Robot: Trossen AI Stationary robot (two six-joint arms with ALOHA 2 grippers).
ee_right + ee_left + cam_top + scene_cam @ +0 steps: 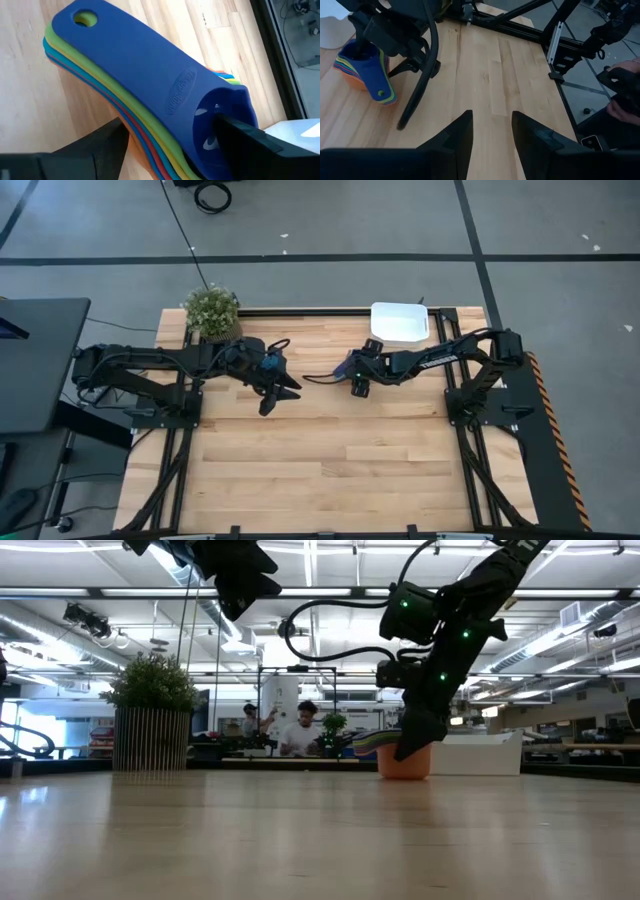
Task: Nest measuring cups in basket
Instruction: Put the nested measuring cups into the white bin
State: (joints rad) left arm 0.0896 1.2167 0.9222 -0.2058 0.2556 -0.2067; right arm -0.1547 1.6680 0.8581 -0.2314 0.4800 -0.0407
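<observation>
The measuring cups (150,75) sit nested in one stack on the table, the blue one on top, with their flat handles fanned toward the table's left. In the low view the orange bottom cup (404,762) rests on the wood. My right gripper (167,125) is open and slants down over the stack's bowl end (347,366). My left gripper (492,120) hangs open above the table, left of the stack, and holds nothing. The white basket (400,306) stands at the far edge, behind the stack. My right gripper has one finger (240,135) down inside the top blue cup's bowl (210,107) and the other finger (100,145) outside the stack's wall. It slants down from the table's right. I cannot tell whether either finger touches. The stack stands on the table.
A potted green plant (212,310) stands at the far left corner. The near half of the wooden table (330,470) lies bare. People show in the room beyond the table in the low view (300,730); a hand shows off the table's edge (622,100).
</observation>
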